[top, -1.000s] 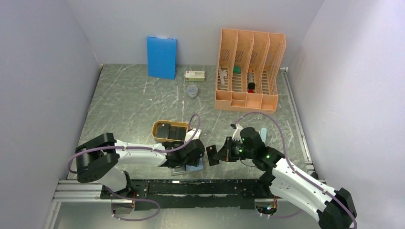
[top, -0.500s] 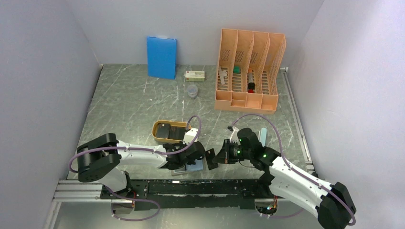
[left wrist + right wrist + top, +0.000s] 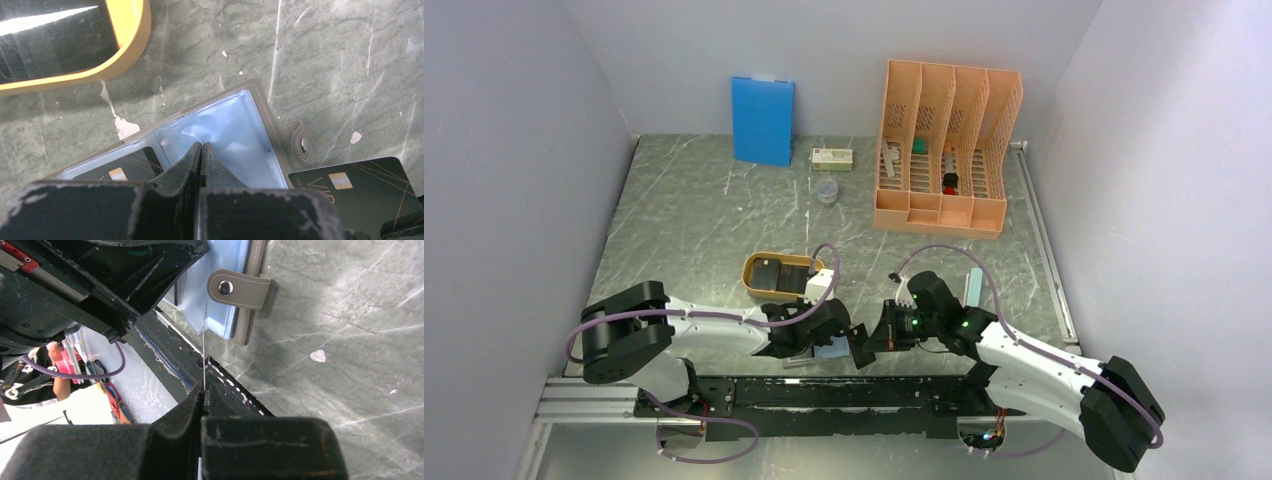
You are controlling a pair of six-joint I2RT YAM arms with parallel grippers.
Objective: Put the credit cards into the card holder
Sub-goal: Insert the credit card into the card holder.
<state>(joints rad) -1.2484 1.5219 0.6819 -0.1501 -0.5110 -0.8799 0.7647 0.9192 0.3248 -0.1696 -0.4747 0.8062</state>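
1. Looks like a robotics lab test cell, not a home or an office.
2. Boxed in by plain pale walls (image 3: 514, 150) on three sides of a marble-patterned table (image 3: 704, 220).
3. Fitted with a left arm (image 3: 714, 325) and a right arm (image 3: 1034, 360), both white and black, bolted to a metal rail (image 3: 584, 400) at the near edge.
4. Dressed with staged desk props: an orange file rack (image 3: 944, 150) and a blue board (image 3: 762, 120).

Card holder (image 3: 235, 130) on table (image 3: 704, 220); tray (image 3: 142, 25) behind; card (image 3: 360, 190) just rt.
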